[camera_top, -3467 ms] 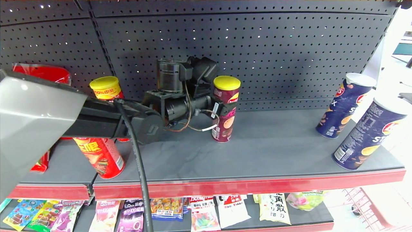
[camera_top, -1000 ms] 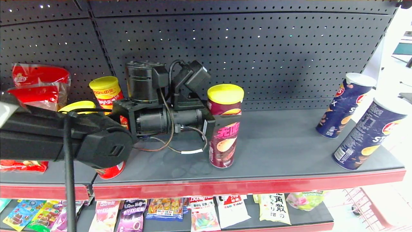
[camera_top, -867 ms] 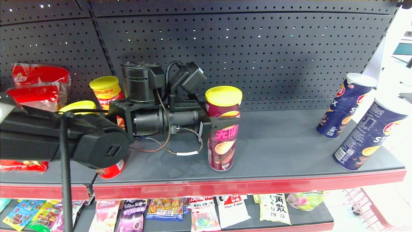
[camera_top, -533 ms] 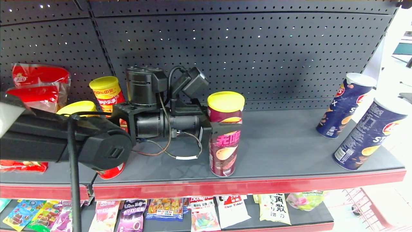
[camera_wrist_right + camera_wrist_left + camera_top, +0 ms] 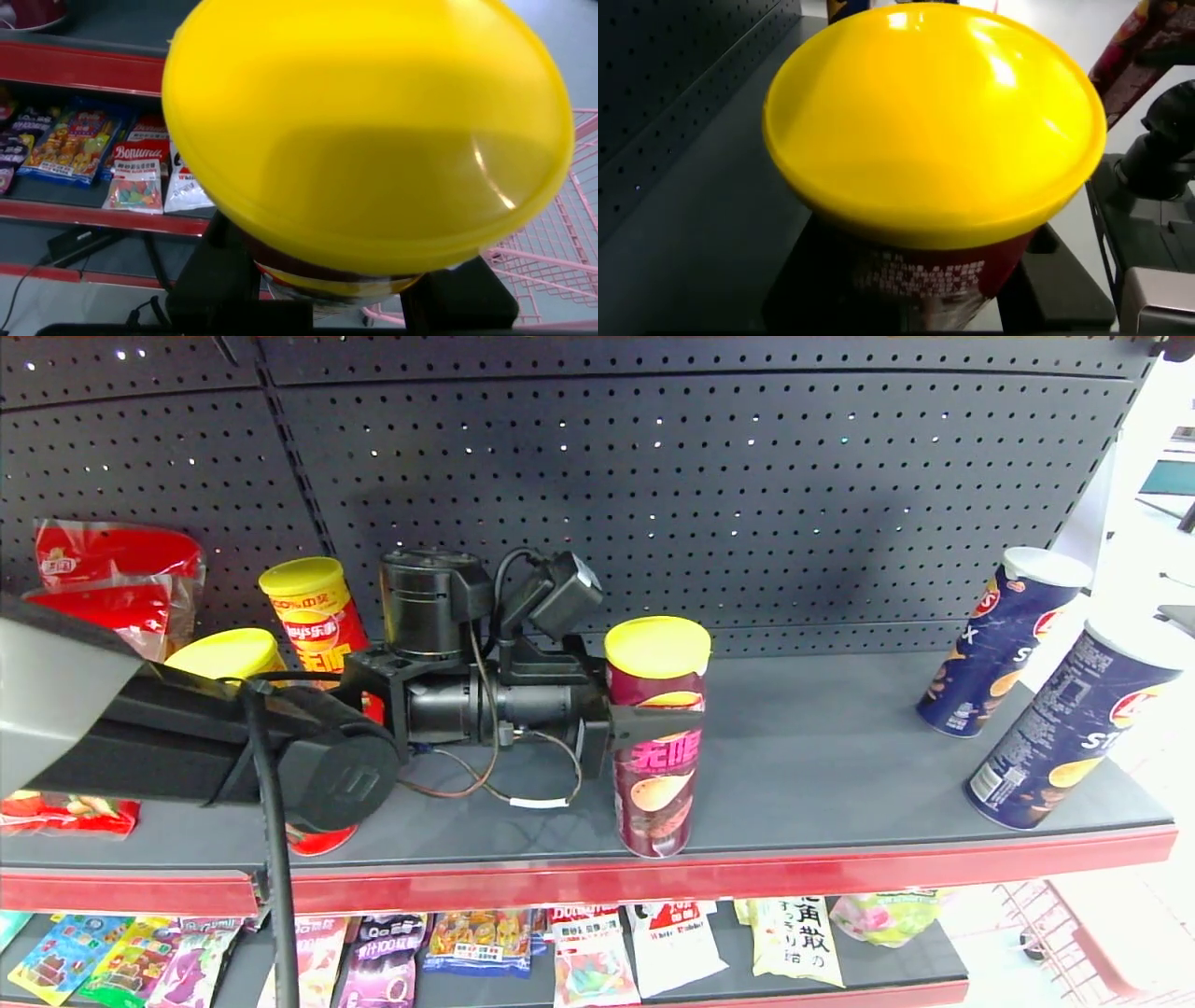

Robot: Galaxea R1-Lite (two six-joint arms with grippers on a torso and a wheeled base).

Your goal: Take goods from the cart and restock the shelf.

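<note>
Head view: a dark grey shop shelf (image 5: pixel 840 756) with a red front lip, backed by black pegboard (image 5: pixel 747 476). The left arm comes in from the left, and the left gripper (image 5: pixel 649 726) is clenched around a maroon chip can (image 5: pixel 653 793) with a yellow lid. One black finger (image 5: pixel 667 721) crosses the can's front just below the lid. The can is upright at the shelf's front edge, about mid-shelf (whether its base touches the board or hangs just above it cannot be told). Behind the arm stands a red can (image 5: pixel 313 607) with a yellow lid, and another red can (image 5: pixel 229 653) is nearer the front, mostly hidden by the arm. Red snack bags (image 5: pixel 112 569) sit at the far left. Two blue cans (image 5: pixel 1004 639) with white lids stand at the right end. Colourful packets (image 5: pixel 588 952) line the shelf below.

Right wrist view: the right gripper (image 5: pixel 341 294) grasps a second yellow-lidded can (image 5: pixel 364 131), held in front of the lower shelves, with a pink wire cart (image 5: pixel 551 266) beside it.
</note>
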